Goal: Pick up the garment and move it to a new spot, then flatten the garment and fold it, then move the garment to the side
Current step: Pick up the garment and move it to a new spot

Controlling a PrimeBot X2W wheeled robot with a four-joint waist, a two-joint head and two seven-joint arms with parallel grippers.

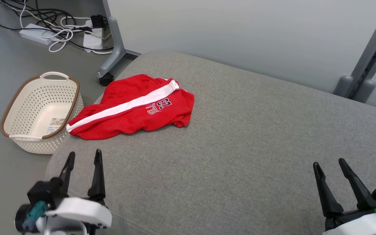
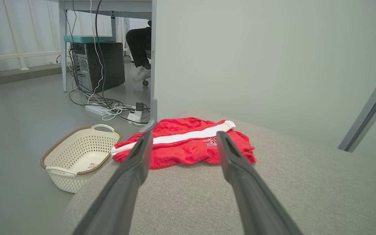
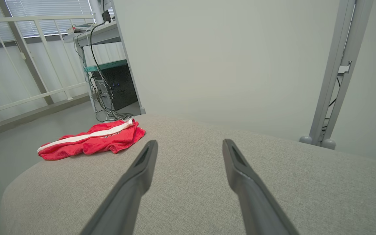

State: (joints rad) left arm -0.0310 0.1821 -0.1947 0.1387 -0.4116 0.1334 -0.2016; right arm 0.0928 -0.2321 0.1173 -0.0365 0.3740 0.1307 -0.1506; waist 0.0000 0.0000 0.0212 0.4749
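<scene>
Both of my grippers are well above the pad, nothing in either. Left gripper [image 1: 85, 152]: two long dark tapered fingers spread apart, pointing toward the garment, clear of the fabric. Right gripper [image 1: 328, 162]: fingers likewise parted, over bare upholstery well away from the cloth. The pad [image 1: 240, 147] is a broad rounded cushion in grey woven fabric with a fine heathered weave and a soft curved edge. The garment [image 1: 132, 107] lies at the pad's far left edge, ahead of the left gripper: red jersey knit, rumpled and bunched, with a wide white stripe along its length and white print, the number 23 among it. On the floor just beside that edge sits a basket [image 1: 41, 145]: cream perforated plastic, oval, brown-trimmed rim, loop handles. Beyond it are a white power strip [image 1: 34, 34], tangled cables, and a grey caster leg [image 1: 106, 79].
</scene>
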